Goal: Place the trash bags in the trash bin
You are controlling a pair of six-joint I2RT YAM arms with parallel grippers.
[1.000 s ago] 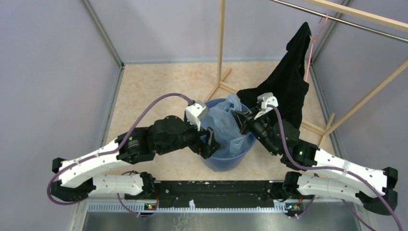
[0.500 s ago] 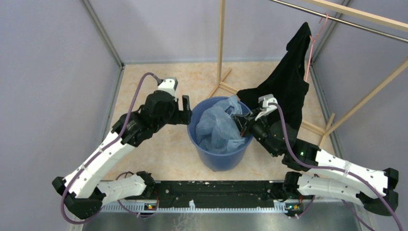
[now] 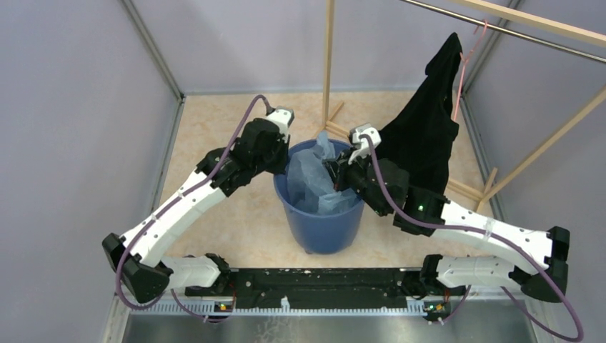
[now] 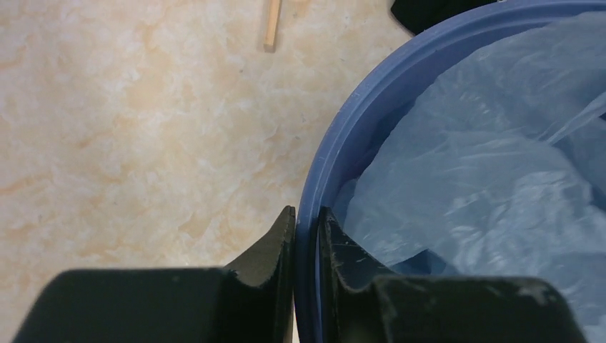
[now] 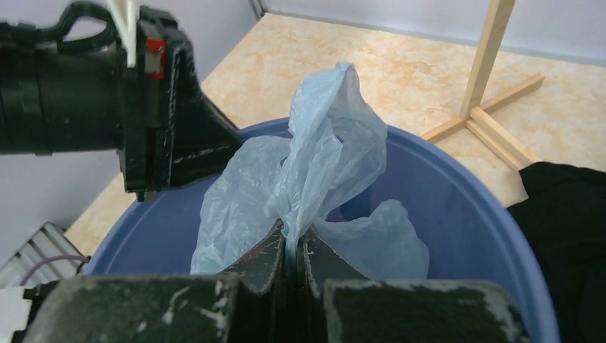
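Note:
The round blue trash bin (image 3: 319, 227) stands on the floor between my two arms. The light-blue crinkly trash bag (image 3: 312, 182) lies inside it, with one part sticking up above the rim. My left gripper (image 4: 306, 227) is shut on the bin's rim (image 4: 336, 143), one finger outside the wall and one inside. My right gripper (image 5: 296, 241) is shut on a fold of the trash bag (image 5: 321, 157) over the bin's mouth, and the bag bunches upward from its fingertips. In the top view the left gripper (image 3: 282, 153) sits at the bin's left rim and the right gripper (image 3: 334, 171) at its right.
A black garment (image 3: 421, 136) on a pink hanger (image 3: 468, 53) hangs from a wooden rack just right of the bin and behind my right arm. The rack's upright post (image 3: 329, 64) and its wooden feet (image 3: 332, 125) stand behind the bin. Grey walls enclose the beige floor.
My left gripper has swung from over the bin out to its left rim and closed on it. The right arm has moved left with the bag, and the bin has shifted a little.

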